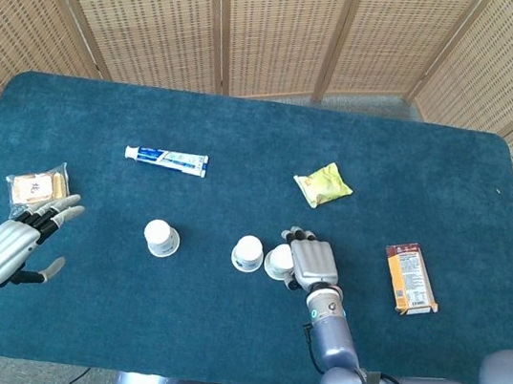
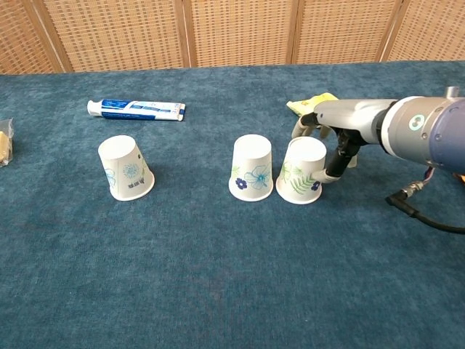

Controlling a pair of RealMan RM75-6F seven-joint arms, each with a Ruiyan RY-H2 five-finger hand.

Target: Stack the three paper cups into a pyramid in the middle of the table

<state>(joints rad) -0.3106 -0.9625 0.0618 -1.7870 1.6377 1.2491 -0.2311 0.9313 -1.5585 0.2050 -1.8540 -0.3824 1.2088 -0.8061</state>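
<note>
Three paper cups stand upside down on the blue desk (image 1: 215, 340), none stacked. The right hand (image 1: 309, 261) is curled around the green-leaf cup (image 2: 303, 171), its fingers (image 2: 336, 161) reaching behind the far side and the palm beside the cup's right side; whether it grips that cup, and how firmly the fingers press, cannot be told. Just to the left of that hand, touching or almost touching the green-leaf cup, stands the blue-flower cup (image 2: 252, 168). The third cup (image 2: 126, 168), tilted a little, sits well apart further left, roughly midway between the two hands.

The left hand (image 1: 13, 244) hovers over the desk's left edge with fingers spread, holding nothing. Just ahead of its fingertips lies a clear snack packet (image 1: 37, 186). A toothpaste tube (image 1: 166, 158) lies beyond the third cup, toward the far side. Beyond the right hand sits a yellow pouch (image 1: 323, 184), and to that hand's right, well apart, a brown packet (image 1: 410, 279) lies flat.
</note>
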